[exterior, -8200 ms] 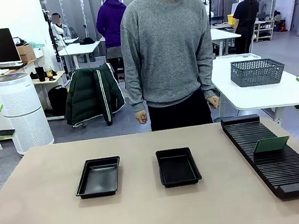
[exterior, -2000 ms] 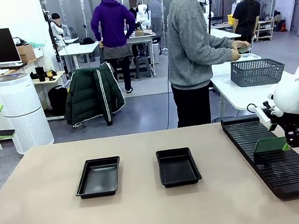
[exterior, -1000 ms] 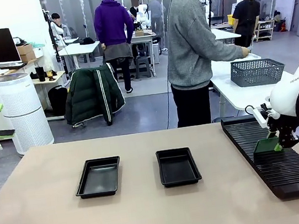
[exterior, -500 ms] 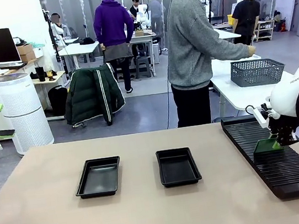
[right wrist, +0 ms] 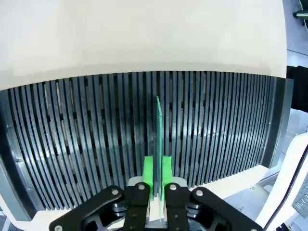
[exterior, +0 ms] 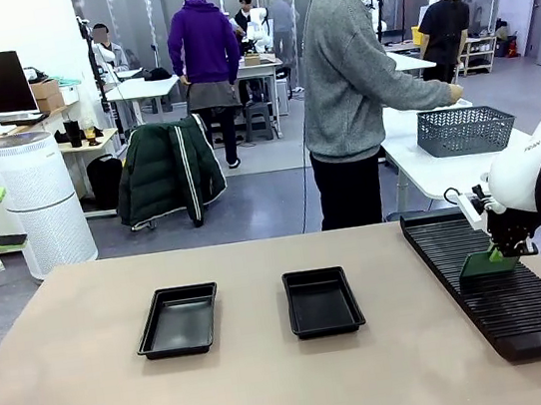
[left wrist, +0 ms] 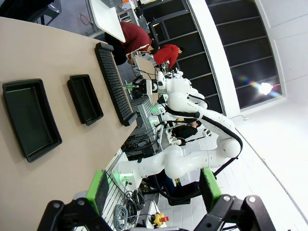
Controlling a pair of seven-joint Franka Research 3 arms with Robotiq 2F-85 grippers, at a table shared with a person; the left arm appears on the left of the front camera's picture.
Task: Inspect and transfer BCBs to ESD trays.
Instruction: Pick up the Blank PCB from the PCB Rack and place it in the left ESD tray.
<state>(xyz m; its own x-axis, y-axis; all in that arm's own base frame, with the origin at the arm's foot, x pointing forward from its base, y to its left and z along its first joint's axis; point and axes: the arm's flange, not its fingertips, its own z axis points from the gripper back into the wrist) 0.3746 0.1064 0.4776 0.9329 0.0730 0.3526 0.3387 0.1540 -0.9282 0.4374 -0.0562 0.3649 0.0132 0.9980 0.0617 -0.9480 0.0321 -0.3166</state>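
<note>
BCB [right wrist: 158, 126] is pinched at its near edge between the right fingers [right wrist: 148, 172], pads pressed on both faces. Board is held upright in a slot of the black rack [right wrist: 72, 144], ahead of the fingertips. Left fingers [left wrist: 101, 188] are spread wide, nothing gripped. ESD trays [left wrist: 31, 120] are seen well beyond them on the bench [left wrist: 72, 57].

Front view across table [exterior: 277, 393]; right wrist close over rack [right wrist: 72, 144].
</note>
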